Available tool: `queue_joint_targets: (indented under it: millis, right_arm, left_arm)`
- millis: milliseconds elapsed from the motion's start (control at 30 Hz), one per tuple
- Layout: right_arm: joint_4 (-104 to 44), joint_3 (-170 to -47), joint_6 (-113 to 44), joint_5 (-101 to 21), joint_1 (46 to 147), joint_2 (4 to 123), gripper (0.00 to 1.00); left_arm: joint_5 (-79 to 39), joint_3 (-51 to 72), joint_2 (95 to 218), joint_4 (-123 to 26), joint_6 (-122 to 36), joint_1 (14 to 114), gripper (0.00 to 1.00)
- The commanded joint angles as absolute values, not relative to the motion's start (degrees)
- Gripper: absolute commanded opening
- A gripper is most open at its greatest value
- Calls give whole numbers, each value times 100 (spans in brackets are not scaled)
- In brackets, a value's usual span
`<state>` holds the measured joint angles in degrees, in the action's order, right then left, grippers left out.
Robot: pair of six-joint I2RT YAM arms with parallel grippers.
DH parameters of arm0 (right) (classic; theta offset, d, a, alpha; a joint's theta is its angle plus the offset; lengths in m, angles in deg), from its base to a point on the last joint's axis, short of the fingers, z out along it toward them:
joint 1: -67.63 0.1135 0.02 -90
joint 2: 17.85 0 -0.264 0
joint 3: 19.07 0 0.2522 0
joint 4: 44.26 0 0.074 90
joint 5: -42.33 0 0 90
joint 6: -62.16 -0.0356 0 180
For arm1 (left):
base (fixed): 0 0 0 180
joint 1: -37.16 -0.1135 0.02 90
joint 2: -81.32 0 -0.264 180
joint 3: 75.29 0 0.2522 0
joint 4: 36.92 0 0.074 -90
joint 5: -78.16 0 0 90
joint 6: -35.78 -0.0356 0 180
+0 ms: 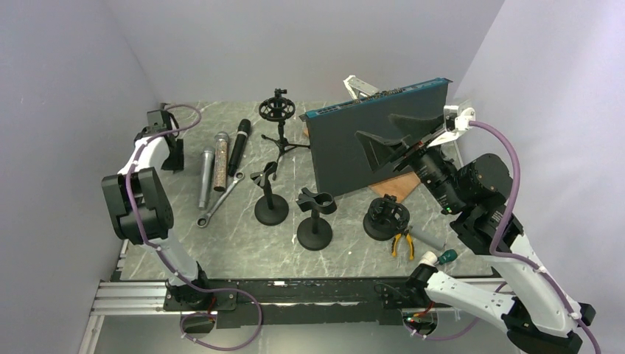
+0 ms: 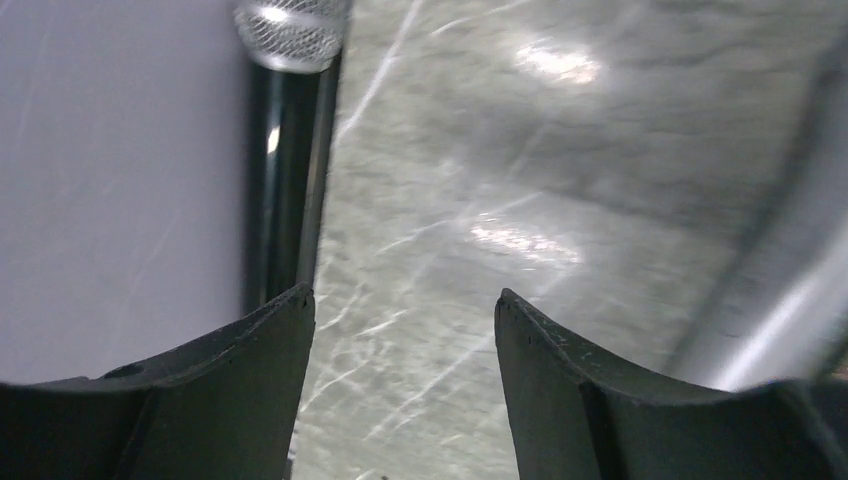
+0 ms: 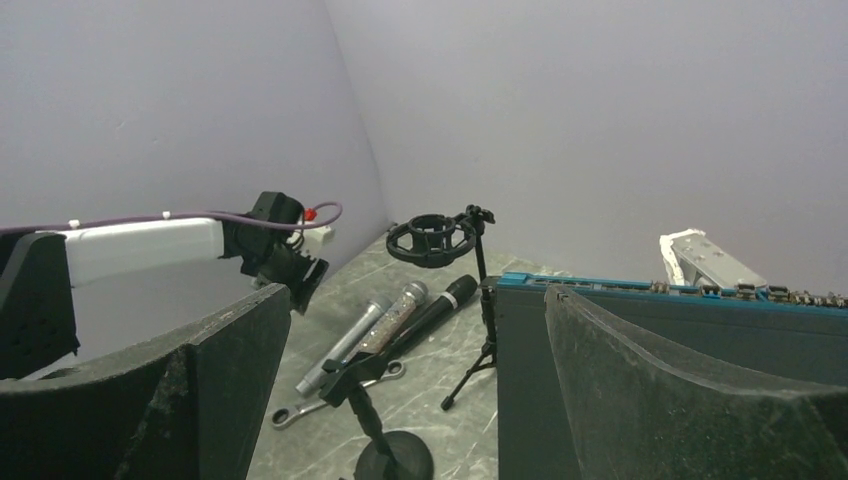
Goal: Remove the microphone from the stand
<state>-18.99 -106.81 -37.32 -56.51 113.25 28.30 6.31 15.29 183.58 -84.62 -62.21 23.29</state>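
Three microphones lie flat on the table at the back left: a silver one (image 1: 205,177), a glittery one (image 1: 220,162) and a black one (image 1: 239,146). They also show in the right wrist view: silver (image 3: 350,340), glittery (image 3: 395,315), black (image 3: 437,308). Two clip stands (image 1: 270,199) (image 1: 315,221), a tripod stand with a ring mount (image 1: 277,110) and a low ring mount (image 1: 385,217) all stand empty. My left gripper (image 1: 173,155) (image 2: 400,310) is open and empty, low by the left wall beside the silver microphone. My right gripper (image 1: 377,129) (image 3: 420,300) is open, empty and raised.
A dark panel with a blue edge (image 1: 368,140) stands upright under my right gripper. A wrench (image 1: 219,200) lies by the microphones. Pliers (image 1: 402,242) and a green-handled screwdriver (image 1: 446,257) lie at the front right. A mesh microphone head (image 2: 290,30) shows near the wall.
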Motion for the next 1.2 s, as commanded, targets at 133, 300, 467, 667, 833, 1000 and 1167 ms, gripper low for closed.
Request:
queue_joint_targets:
  millis: [133,300,467,667,833,1000,1167]
  right_arm:
    - [-1571,-10914,-3895,-5711,11465,2537,100]
    - [-1385,-11099,-3826,-5803,11465,2525,100]
    - [-1395,-11053,-3791,-5822,11468,2488,100]
    - [-1420,-10972,-3797,-5798,11469,2492,100]
    - [-1465,-10919,-3740,-5815,11465,2482,100]
    - [-1511,-10903,-3695,-5761,11480,2511,100]
    - [-1597,-10868,-3616,-5820,11480,2517,100]
  left_arm:
    - [1469,1268,18263,-7806,-6937,1586,65]
    - [1426,1527,18853,-7941,-6894,1309,61]
    - [1612,1720,19316,-7961,-6926,1293,54]
    - [1592,1935,19636,-8028,-6944,1290,53]
    - [1771,2128,19806,-8037,-7001,1290,43]
    - [1870,2512,20106,-8283,-6996,1272,44]
    - [1806,2774,20252,-8563,-6955,1247,47]
